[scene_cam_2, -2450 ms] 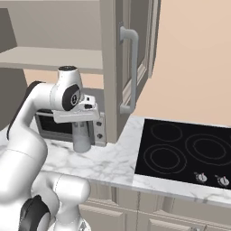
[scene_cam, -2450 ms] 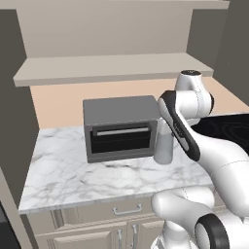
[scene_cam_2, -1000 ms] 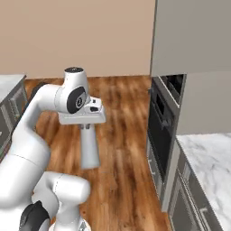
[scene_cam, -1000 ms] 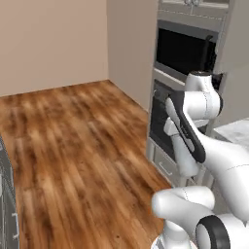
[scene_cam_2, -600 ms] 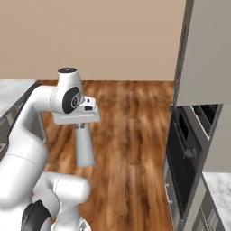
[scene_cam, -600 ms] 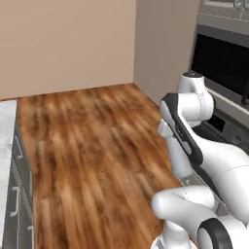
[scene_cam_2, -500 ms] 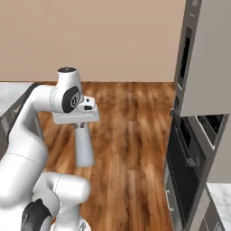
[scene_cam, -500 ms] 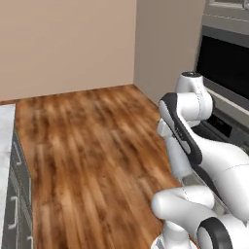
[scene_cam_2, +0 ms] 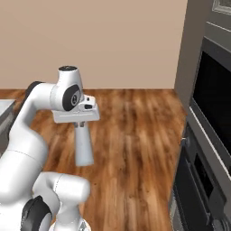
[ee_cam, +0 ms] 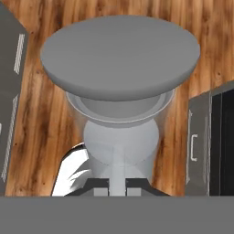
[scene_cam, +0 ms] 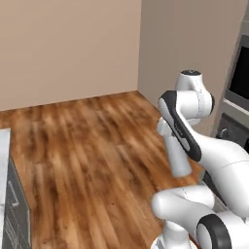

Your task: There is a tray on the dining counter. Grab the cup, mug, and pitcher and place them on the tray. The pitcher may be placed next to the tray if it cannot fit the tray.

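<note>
The robot's two-fingered hand (scene_cam_2: 80, 125) is closed on the tall slim grey-silver pitcher (scene_cam_2: 83, 145), gripping it at its upper end so that the vessel hangs tilted below the hand, clear of the floor. In the left base view the same pitcher (scene_cam: 177, 155) shows as a pale cylinder hanging beside the white arm, with part of its top hidden behind the dark-striped forearm. In the hand view the pitcher (ee_cam: 121, 91) is seen end-on: a wide grey round face nearest the camera, a paler rim and narrower body behind it, with the two dark fingertips pressed close at its bottom edge.

Below and around the carried pitcher lies the brown wooden plank floor (scene_cam_2: 131, 135), which runs back to a plain beige wall (scene_cam_2: 99, 40). In the right base view a dark built-in oven stack (scene_cam_2: 212, 131) in a grey cabinet column stands well to the right of the pitcher. In the left base view a grey cabinet front with a slim handle (scene_cam: 14, 204) sits at the lower left edge, well apart from the arm, under a pale surface edge.
</note>
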You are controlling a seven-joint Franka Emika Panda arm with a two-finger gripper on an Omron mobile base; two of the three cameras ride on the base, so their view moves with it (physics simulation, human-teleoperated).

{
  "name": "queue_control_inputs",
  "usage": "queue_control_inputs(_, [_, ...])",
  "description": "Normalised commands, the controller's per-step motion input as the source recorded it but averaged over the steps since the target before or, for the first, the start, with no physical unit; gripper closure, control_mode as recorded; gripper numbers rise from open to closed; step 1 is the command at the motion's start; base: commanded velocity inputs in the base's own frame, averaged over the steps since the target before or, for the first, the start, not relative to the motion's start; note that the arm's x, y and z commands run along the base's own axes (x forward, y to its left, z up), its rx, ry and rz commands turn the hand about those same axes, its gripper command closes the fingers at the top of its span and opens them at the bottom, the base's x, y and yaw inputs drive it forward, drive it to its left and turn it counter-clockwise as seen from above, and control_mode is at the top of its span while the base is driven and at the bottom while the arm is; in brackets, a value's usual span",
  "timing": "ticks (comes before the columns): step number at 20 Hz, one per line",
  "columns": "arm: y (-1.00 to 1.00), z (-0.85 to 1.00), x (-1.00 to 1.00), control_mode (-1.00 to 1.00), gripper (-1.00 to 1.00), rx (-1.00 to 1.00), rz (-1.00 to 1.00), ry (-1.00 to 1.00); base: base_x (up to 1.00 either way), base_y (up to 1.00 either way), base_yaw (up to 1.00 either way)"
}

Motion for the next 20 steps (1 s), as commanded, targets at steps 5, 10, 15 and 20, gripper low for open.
queue_control_inputs(5, [0.00,0.00,0.00,1.00,1.00,0.00,0.00,0.00,1.00,0.60,-0.02])
queue_control_inputs(10, [0.00,0.00,0.00,1.00,1.00,0.00,0.00,0.00,1.00,0.58,-0.02])
queue_control_inputs(15, [0.00,0.00,0.00,1.00,1.00,0.00,0.00,0.00,1.00,0.53,-0.02])
queue_control_inputs(20, [0.00,0.00,0.00,1.00,1.00,0.00,0.00,0.00,1.00,0.40,-0.01])
